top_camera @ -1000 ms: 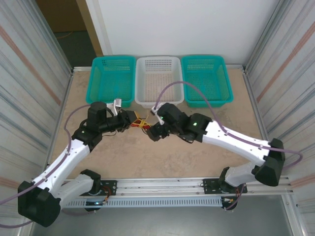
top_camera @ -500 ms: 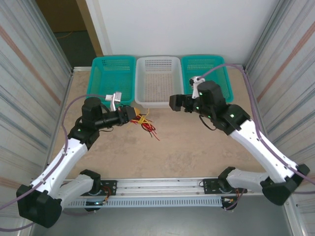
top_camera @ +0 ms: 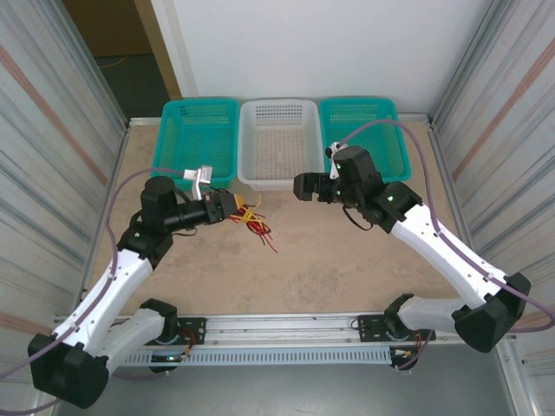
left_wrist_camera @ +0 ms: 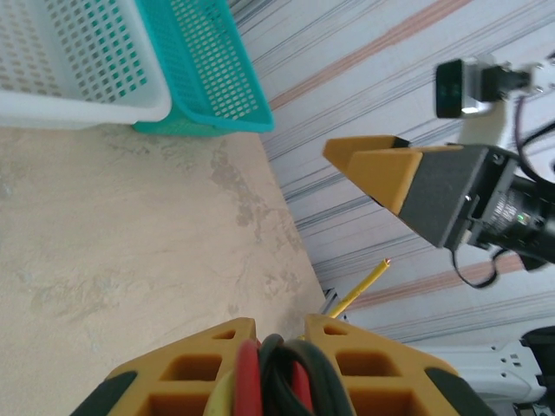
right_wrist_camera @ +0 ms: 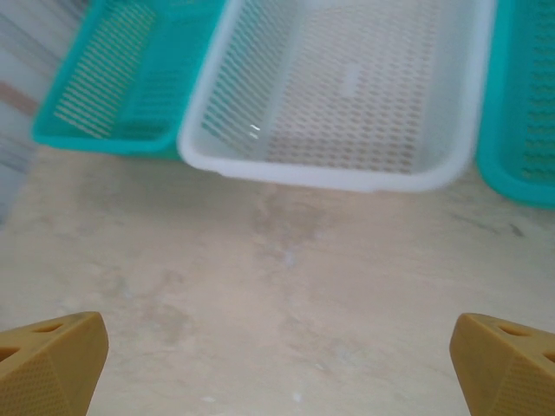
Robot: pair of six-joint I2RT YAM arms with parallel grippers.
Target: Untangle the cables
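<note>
Right then, the left hand (top_camera: 232, 206) was clenched on the cables (top_camera: 254, 222). From its own wrist camera you could see red and black wires pinched between its two yellow fingers (left_wrist_camera: 217, 364). One pale yellow wire poked out past them, straight into the air.

The right hand (top_camera: 300, 186) held nothing, and its fingers were spread wide apart. It hung just in front of the white basket (top_camera: 279, 180).

The loose ends fanned out from the left hand, pointing toward the right arm and a little toward the near edge of the desk (top_camera: 347, 260). So the bunch lay between the two hands, much closer to the left one. From the right hand, the wires were off to its left and a bit nearer the arm bases. I think the empty right hand was the one to reach over and pick out one loose end.

The wires were very thin, smooth and bendy, and they crossed over each other in a messy knot. I could not tell if the tips touched the desk. The fingers looked like hard plastic with hollow holes. The white basket and the green baskets (top_camera: 199, 106) beside it were plastic, full of little holes. The desk was pale and blotchy.
</note>
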